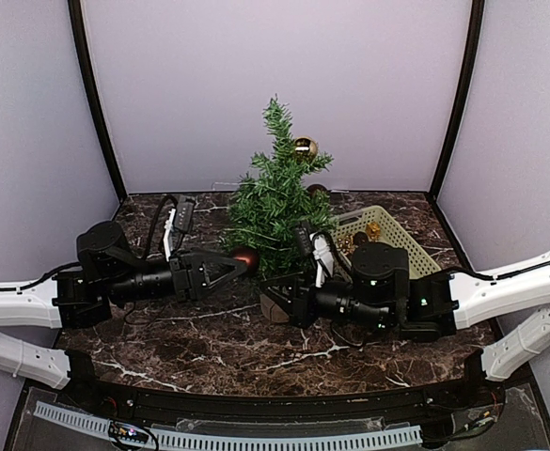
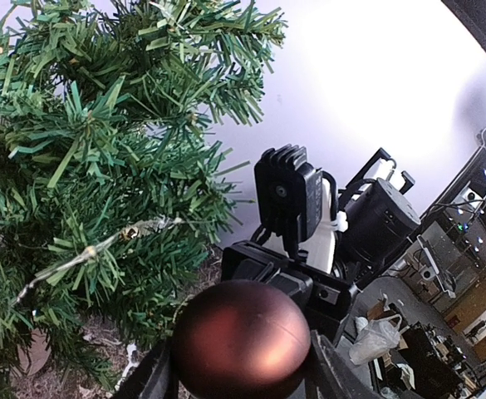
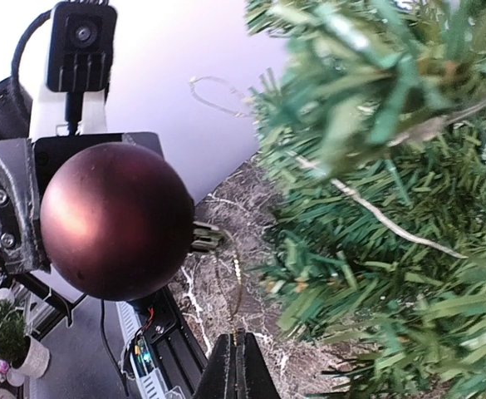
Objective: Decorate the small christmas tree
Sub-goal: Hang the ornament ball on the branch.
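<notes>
A small dark-green christmas tree (image 1: 275,202) stands on the marble counter (image 1: 209,348), just beyond both pincers. One gold bauble (image 1: 305,147) hangs near its top. The left pincer (image 2: 243,378) clamps a matte dark-red bauble (image 2: 243,341); the right pincer (image 3: 236,366), pressed together, pinches its thin gold loop (image 3: 237,274). Seemingly early: a pale woven basket (image 1: 416,246), right of that pincer, holds more ornaments.

We find the tree (image 1: 273,202) filling the middle of the tabletop (image 1: 209,348), its low branches just beside both grippers. The left gripper (image 1: 241,262) and right gripper (image 1: 273,303) meet at the ball (image 1: 248,256) right in front of it, so their arms bar that side from edge to edge. The basket (image 1: 416,249) blocks the tree's right flank. The near strip of tabletop and the back left corner lie open.
</notes>
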